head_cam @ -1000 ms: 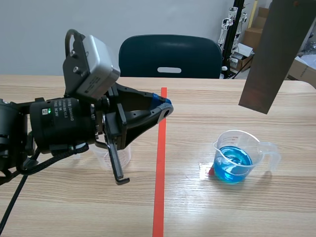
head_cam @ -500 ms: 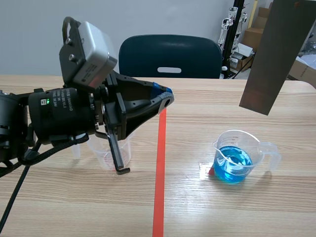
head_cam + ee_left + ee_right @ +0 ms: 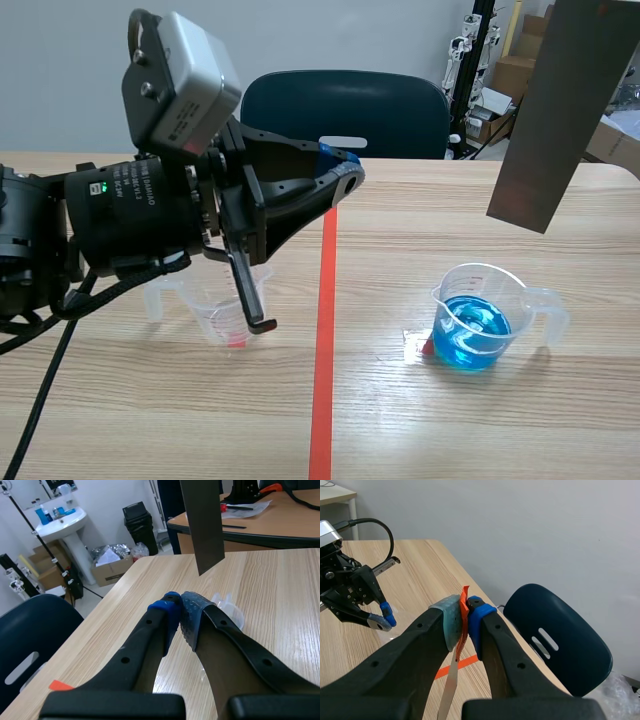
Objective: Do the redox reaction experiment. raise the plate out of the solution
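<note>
One step looks done: the right gripper pinches the plate by its top edge, hanging under it well clear of the beaker of blue solution on the counter, while the left gripper, pressed together, holds nothing.

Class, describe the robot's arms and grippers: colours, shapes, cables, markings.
The left arm is a black cylinder with a white label, green light, silver camera box and black cables. The left gripper and right gripper have thick black fingers with dotted pads, blue or grey-green.
</note>
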Available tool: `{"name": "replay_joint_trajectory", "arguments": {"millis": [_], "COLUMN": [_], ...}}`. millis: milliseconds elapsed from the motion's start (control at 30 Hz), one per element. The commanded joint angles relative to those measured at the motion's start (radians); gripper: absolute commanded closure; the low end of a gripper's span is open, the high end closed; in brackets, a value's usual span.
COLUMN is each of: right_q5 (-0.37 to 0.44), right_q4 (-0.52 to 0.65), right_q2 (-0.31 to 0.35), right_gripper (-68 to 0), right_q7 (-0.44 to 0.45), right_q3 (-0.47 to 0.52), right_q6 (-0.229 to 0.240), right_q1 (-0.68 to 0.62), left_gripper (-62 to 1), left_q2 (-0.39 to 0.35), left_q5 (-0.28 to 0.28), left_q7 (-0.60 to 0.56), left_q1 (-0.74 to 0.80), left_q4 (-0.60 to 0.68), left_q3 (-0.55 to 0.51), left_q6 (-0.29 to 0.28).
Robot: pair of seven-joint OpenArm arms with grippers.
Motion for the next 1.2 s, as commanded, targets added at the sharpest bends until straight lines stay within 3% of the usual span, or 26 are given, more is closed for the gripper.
{"name": "replay_joint_trajectory", "arguments": {"millis": [0, 233, 367, 1167], "right_q5": [0.015, 0.015, 0.015, 0.019], "right_q4": [-0.004, -0.004, -0.006, -0.014], "right_q2": [0.008, 0.008, 0.009, 0.009], "right_gripper": [-0.2, -0.2, -0.2, -0.2], "right_q7": [0.021, 0.021, 0.016, 0.006], "right_q3": [0.016, 0.016, 0.016, 0.016], "right_q6": [0.006, 0.006, 0.006, 0.006], "right_q1": [0.012, 0.012, 0.012, 0.012], "left_gripper": [-3.3, -3.3, -3.3, -3.3], "left_q2": [0.007, 0.007, 0.015, 0.029], "left_q5": [-0.014, -0.015, -0.043, -0.044], "left_q7": [-0.012, -0.013, -0.012, -0.005], "left_q1": [-0.006, -0.006, -0.006, -0.006], "left_q4": [0.006, 0.006, 0.006, 0.006], "left_q3": [-0.001, -0.001, -0.001, 0.037], "left_q6": [-0.002, -0.002, -0.002, -0.002]}}
